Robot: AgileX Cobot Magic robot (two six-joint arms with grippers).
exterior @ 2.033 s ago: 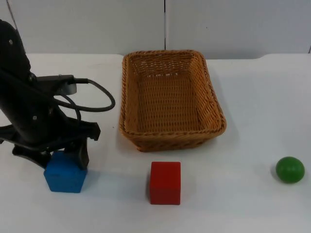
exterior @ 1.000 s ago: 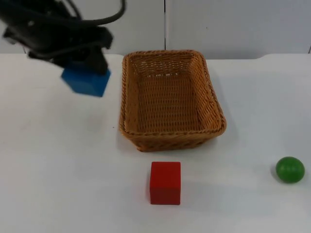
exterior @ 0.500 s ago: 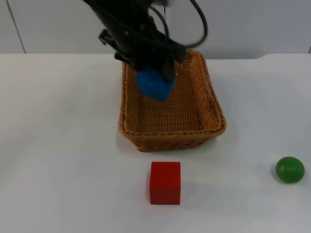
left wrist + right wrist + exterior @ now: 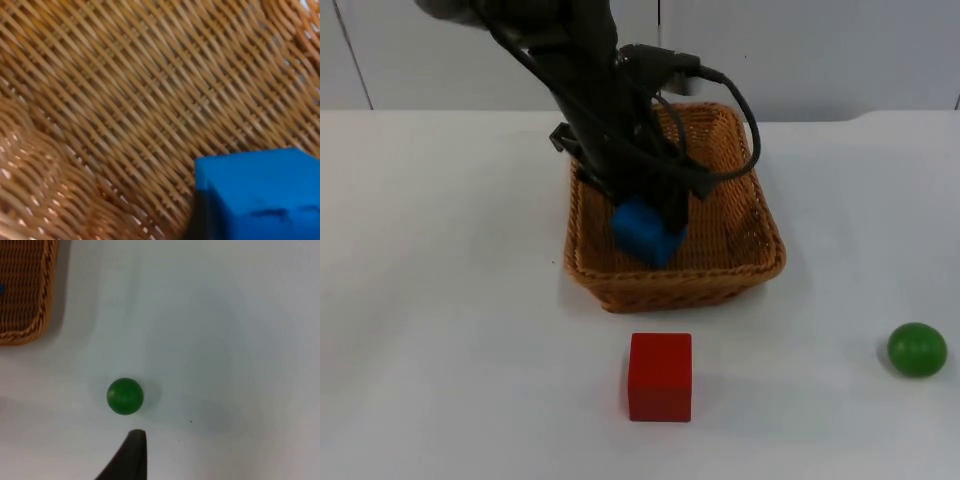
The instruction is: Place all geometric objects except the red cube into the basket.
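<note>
The blue cube (image 4: 648, 235) hangs low inside the wicker basket (image 4: 766, 256), toward its near wall, with my left gripper (image 4: 643, 207) shut on it from above. In the left wrist view the blue cube (image 4: 260, 195) sits just over the basket's woven floor (image 4: 125, 100). The red cube (image 4: 660, 376) rests on the table in front of the basket. A green ball (image 4: 917, 349) lies at the table's near right. My right gripper (image 4: 131, 456) waits well above the green ball (image 4: 125, 396), apart from it.
The grey partition wall (image 4: 820, 50) stands right behind the basket. A corner of the basket (image 4: 25, 300) shows in the right wrist view, well away from the ball. White table surface (image 4: 440, 330) lies open to the left of the red cube.
The left arm lifted the blue cube from the near left of the table, carried it right over the basket rim, and has now lowered it toward the basket's near end.
</note>
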